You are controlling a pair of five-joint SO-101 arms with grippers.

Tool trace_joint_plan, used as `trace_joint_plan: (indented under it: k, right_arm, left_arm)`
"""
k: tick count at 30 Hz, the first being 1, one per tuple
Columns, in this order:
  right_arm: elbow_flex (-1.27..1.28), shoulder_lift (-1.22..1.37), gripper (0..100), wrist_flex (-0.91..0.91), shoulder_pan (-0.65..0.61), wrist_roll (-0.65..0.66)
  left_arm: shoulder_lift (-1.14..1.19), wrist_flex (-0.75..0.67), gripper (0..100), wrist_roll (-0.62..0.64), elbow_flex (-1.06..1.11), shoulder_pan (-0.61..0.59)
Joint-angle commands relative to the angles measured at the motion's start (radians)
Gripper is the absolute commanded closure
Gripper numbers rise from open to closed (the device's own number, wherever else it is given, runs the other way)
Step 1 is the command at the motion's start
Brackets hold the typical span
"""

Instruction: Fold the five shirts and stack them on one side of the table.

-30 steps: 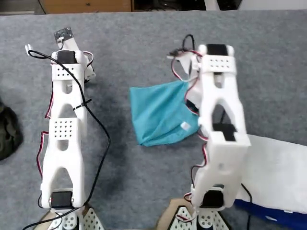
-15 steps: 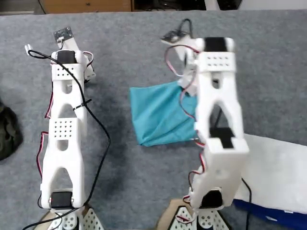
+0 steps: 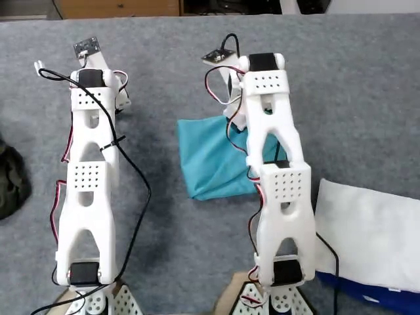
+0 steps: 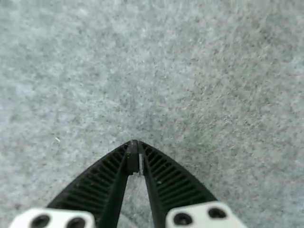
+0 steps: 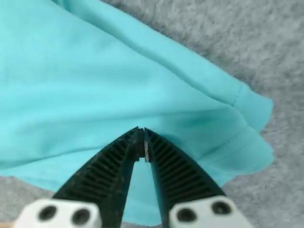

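teal shirt (image 3: pixel 213 164): folded flat near the middle of the worktop (image 3: pixel 367 79), partly under the right arm, set a little askew to the worktop's edges.
right gripper (image 5: pixel 141 137): closed to a point, tips together, no cloth seen pinched between them; hovers right over the teal shirt, toward its far side.
key relation: shirt straight below the right gripper, not off to one side; most of the cloth spreads from there toward the near edge and the left edge.
long axis: seemingly a touch longer from far edge to near edge, but close to square, so hard to call.
left gripper (image 4: pixel 134 154): also pinched closed and empty, over bare grey worktop toward the far left corner, well apart from the teal shirt.
nearer arm: the right one, plainly.
stack: white shirt (image 3: pixel 371 230) folded on top of a blue cloth (image 3: pixel 367 296) at the near right corner, to the right of the teal shirt and closer to the near edge.
coming move, as a guess: needs the right gripper opened first, then a grip on the cloth beneath and a carry toward the near right corner.
dark bundle (image 3: pixel 10 184): at the left edge; cannot tell what it is.
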Motion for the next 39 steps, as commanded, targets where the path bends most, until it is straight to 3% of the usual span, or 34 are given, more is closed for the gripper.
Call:
trace_joint_plan:
  k: [1,9,22,30,34,39]
  right_arm:
    - [0.030,-0.002,99.4,0.021,0.050,-0.005]
    - [0.182,-0.035,99.4,0.021,0.148,-0.002]
    - [0.677,-0.463,99.4,0.021,0.213,0.091]
    - [0.967,-0.621,99.4,0.008,0.314,0.198]
    - [0.941,-0.633,99.4,0.003,0.369,0.229]
    - [0.691,-0.624,99.3,0.003,0.332,0.180]
  left_arm:
    - [-0.015,-0.008,98,0.003,-0.040,0.009]
    - [-0.015,-0.012,98,0.003,-0.040,0.009]
    - [-0.015,-0.014,98,0.003,-0.040,0.009]
    - [-0.015,-0.012,98,0.003,-0.040,0.009]
    - [-0.015,-0.011,98,0.003,-0.040,0.009]
    - [-0.015,-0.009,98,0.003,-0.040,0.009]
